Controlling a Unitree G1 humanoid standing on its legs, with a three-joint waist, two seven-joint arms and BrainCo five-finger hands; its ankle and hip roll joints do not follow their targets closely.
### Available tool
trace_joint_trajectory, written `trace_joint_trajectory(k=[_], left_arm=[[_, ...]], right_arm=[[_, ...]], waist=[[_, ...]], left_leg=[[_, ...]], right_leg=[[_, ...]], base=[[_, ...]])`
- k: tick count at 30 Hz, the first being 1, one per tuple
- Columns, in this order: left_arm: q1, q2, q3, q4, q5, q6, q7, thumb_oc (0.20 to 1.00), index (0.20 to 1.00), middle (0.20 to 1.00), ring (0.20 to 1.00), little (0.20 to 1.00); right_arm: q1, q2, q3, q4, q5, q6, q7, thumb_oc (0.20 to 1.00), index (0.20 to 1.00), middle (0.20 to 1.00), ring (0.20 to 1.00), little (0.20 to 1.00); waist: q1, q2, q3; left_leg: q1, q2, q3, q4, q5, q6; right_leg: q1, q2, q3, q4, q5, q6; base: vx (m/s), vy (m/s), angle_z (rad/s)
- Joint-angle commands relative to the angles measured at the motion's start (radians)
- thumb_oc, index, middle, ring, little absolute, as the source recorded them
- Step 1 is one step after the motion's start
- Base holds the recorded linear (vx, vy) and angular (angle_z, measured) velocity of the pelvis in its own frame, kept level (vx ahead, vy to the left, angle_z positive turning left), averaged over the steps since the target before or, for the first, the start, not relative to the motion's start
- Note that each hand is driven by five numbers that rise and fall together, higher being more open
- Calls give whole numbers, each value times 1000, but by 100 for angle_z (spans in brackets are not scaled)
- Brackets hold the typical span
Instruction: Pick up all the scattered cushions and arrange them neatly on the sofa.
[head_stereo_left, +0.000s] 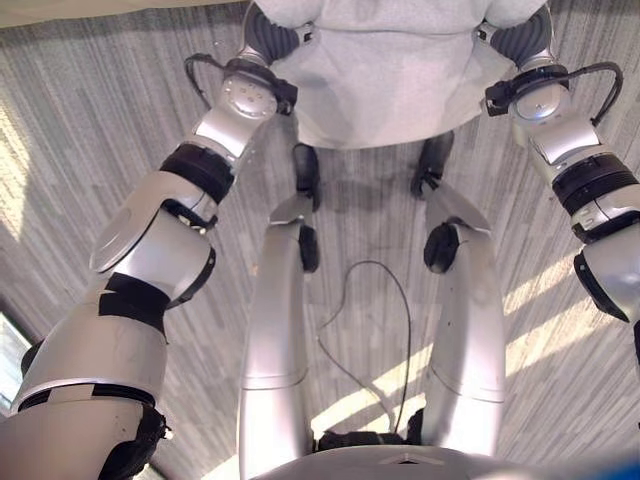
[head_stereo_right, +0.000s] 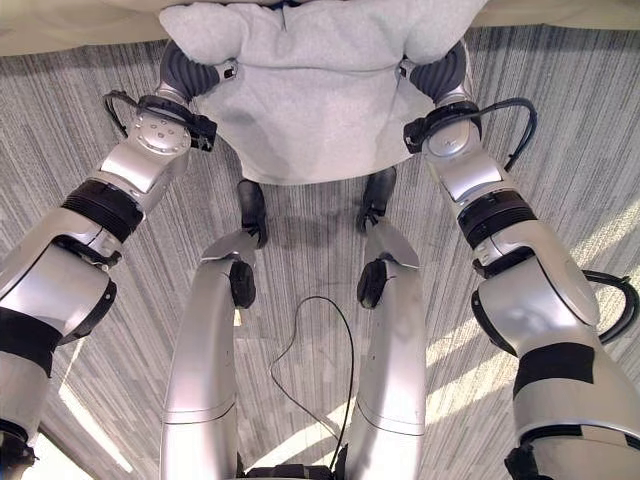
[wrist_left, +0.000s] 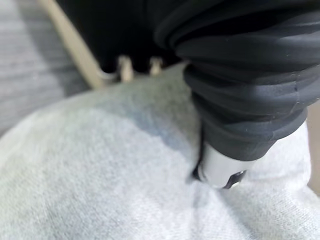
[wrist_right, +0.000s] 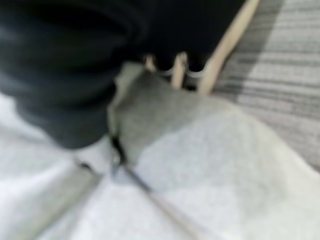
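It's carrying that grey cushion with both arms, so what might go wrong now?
1. The grey cushion is soft, held at its two sides by the left robot hand and right robot hand; it may sag and slip onto the striped carpet.
2. It hides the way ahead, so the robot might misjudge the placement.

Bright daylight streaks the striped carpet (head_stereo_left: 90, 120) in slanting patches, the head views bend toward their edges, and the cushion (wrist_right: 210, 165) is blurred in the right wrist view.
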Motion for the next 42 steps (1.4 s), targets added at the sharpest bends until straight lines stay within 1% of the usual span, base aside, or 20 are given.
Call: trace_joint_trajectory(k=[1,3,5,6,9,11,16,17,18,19,20,22,23,24,30,33,34,38,40,42], left_arm=[[50,-43,134,-146,-2,-131,24,200,200,200,200,200],[109,-63,180,-229,-20,-157,30,200,200,200,200,200],[136,-79,196,-256,-25,-164,32,200,200,200,200,200],[179,-90,224,-321,-8,-175,44,200,200,200,200,200],[259,-103,266,-408,35,-180,48,200,200,200,200,200],[284,-107,283,-428,46,-184,51,200,200,200,200,200],[487,-156,374,-564,94,-203,27,200,200,200,200,200],[492,-156,373,-568,96,-201,27,200,200,200,200,200],[570,-169,406,-606,114,-204,3,200,200,200,200,200],[610,-170,416,-620,125,-203,-6,200,200,200,200,200],[657,-175,428,-644,124,-203,-20,200,200,200,200,200],[704,-177,444,-655,129,-202,-32,200,200,200,200,200],[791,-191,469,-668,131,-202,-51,200,200,200,200,200],[831,-197,473,-679,135,-201,-61,200,200,200,200,200],[1034,-235,513,-683,136,-188,-110,200,200,200,200,200],[1109,-238,534,-675,138,-181,-130,200,200,200,200,200],[1109,-238,534,-676,138,-180,-130,200,200,200,200,200],[1174,-215,559,-662,185,-157,-144,200,200,200,200,200],[1177,-210,564,-660,195,-152,-141,200,200,200,200,200],[1201,-202,573,-677,208,-147,-148,200,200,200,200,200]], right_arm=[[-48,107,21,-148,-25,-110,-6,200,200,200,200,200],[-12,107,-21,-203,-46,-122,-15,200,200,200,200,200],[10,114,-38,-228,-55,-128,-17,200,200,200,200,200],[50,111,-69,-277,-86,-127,-25,200,200,200,200,200],[121,114,-123,-354,-135,-137,-29,200,200,200,200,200],[145,114,-141,-371,-149,-139,-26,200,200,200,200,200],[346,134,-271,-496,-232,-149,-6,200,200,200,200,200],[353,134,-272,-500,-233,-148,-6,200,200,200,200,200],[450,147,-336,-545,-248,-159,7,200,200,200,200,200],[491,156,-349,-563,-253,-161,19,200,200,200,200,200],[536,165,-369,-589,-264,-163,30,200,200,200,200,200],[584,162,-390,-610,-285,-156,37,200,200,200,200,200],[677,176,-413,-653,-310,-151,66,200,200,200,200,200],[718,184,-428,-662,-312,-149,77,200,200,200,200,200],[904,252,-460,-657,-317,-142,134,200,200,200,200,200],[959,267,-462,-649,-325,-135,163,200,200,200,200,200],[959,268,-462,-649,-325,-135,163,200,200,200,200,200],[995,284,-447,-634,-340,-117,203,200,200,200,200,200],[991,288,-440,-627,-347,-114,206,200,200,200,200,200],[993,296,-428,-623,-355,-103,224,200,200,200,200,200]], waist=[[-23,66,-189],[-25,60,-232],[-25,61,-237],[-27,63,-240],[-28,64,-247],[-27,64,-247],[-24,62,-252],[-23,62,-249],[-21,59,-255],[-19,60,-264],[-18,57,-263],[-18,53,-264],[-17,49,-276],[-15,47,-281],[-3,37,-310],[6,33,-337],[5,33,-338],[23,27,-394],[27,25,-399],[38,19,-418]], left_leg=[[-74,-63,-135,-40,29,-29],[-52,-64,-127,-113,46,-35],[-24,-65,-129,-143,54,-37],[31,-64,-134,-200,67,-41],[112,-61,-139,-266,81,-49],[142,-60,-142,-281,84,-50],[359,-52,-159,-404,93,-60],[367,-52,-160,-408,94,-60],[445,-60,-165,-457,128,-60],[502,-56,-167,-473,98,-61],[544,-61,-164,-504,129,-57],[602,-63,-168,-525,130,-58],[705,-64,-166,-566,130,-57],[751,-66,-165,-584,130,-56],[1028,-58,-152,-681,126,-52],[1131,-55,-147,-719,115,-47],[1130,-57,-148,-722,120,-46],[1276,-48,-129,-743,76,-29],[1302,-49,-123,-744,68,-27],[1358,-54,-112,-737,36,-12]], right_leg=[[32,16,-41,67,-111,119],[46,13,-42,25,-101,123],[72,13,-46,3,-97,124],[132,11,-57,-47,-89,126],[216,11,-72,-108,-81,128],[246,8,-76,-125,-78,128],[461,-10,-110,-240,-70,129],[470,-9,-112,-243,-69,129],[551,-19,-131,-302,-38,123],[601,-21,-131,-314,-64,130],[646,-26,-144,-352,-30,123],[710,-26,-158,-384,-28,125],[816,-25,-174,-431,-21,127],[865,-23,-181,-451,-21,127],[1173,-12,-222,-587,-15,136],[1284,-5,-235,-642,-10,142],[1284,-6,-236,-646,-6,142],[1442,-13,-235,-705,-13,151],[1470,-13,-233,-712,-13,153],[1522,-22,-224,-721,-11,161]], base=[[-49,19,1],[-75,14,1],[-75,14,4],[-61,18,4],[-60,25,7],[-35,19,7],[-14,6,0],[-85,12,3],[5,10,3],[-44,34,6],[44,8,5],[23,-6,9],[104,-11,10],[153,-10,6],[145,19,3],[142,31,2],[165,57,1],[179,90,1],[114,111,-6],[128,121,-7]])
